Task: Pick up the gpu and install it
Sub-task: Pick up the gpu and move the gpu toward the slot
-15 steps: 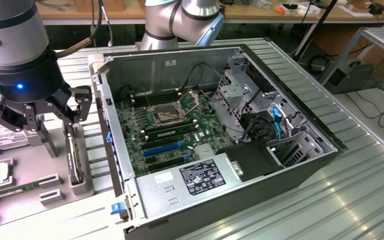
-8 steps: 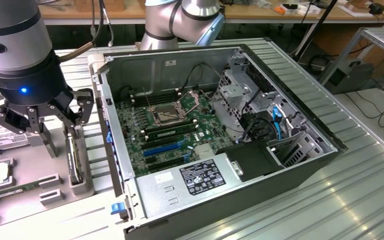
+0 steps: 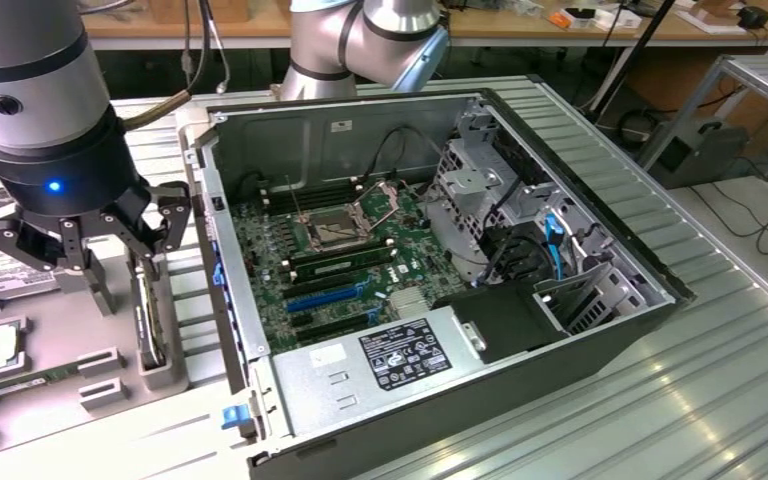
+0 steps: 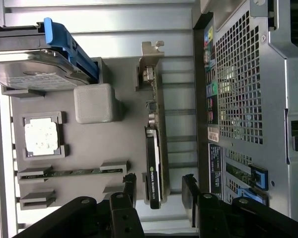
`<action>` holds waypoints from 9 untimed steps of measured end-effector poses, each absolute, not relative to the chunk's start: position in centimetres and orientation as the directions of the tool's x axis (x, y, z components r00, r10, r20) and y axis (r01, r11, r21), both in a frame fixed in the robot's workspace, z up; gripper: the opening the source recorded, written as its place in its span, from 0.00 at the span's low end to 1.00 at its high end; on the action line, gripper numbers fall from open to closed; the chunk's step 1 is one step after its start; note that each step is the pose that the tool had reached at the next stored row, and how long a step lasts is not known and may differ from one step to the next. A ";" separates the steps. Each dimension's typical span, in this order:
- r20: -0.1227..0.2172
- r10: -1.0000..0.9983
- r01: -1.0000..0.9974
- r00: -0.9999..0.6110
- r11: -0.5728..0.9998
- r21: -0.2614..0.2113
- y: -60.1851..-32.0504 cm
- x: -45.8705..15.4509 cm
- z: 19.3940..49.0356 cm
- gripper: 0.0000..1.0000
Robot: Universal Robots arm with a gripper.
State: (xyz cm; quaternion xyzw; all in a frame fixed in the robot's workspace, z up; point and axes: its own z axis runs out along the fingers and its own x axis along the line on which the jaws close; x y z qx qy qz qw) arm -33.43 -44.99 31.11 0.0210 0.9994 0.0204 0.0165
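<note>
Gripper point(image 4: 159, 182) spread wide, nothing in its grasp. Gpu point(image 4: 154, 148) stands on edge in the grey parts tray point(image 4: 120, 148), beside the open computer case point(image 4: 248, 99). Silver bracket point(image 4: 152, 55) at the end away from the gripper. The card's other end lines up between the fingers point(image 4: 129, 192); contact unclear. Hard drive point(image 4: 35, 74) and memory stick point(image 4: 64, 173) share the tray.

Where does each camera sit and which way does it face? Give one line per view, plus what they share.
Exterior view: raised, off the robot, looking down into the open computer case; the arm and gripper show at the exterior view's left.
Wrist view: on the wrist, looking down between open fingers at the gpu standing edgewise in the grey tray.
Shared: gripper, gpu, grey tray, computer case.
</note>
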 end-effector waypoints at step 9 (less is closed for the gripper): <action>-0.032 0.043 0.041 -0.999 0.998 0.041 -45.0 -33.3 30.4 0.50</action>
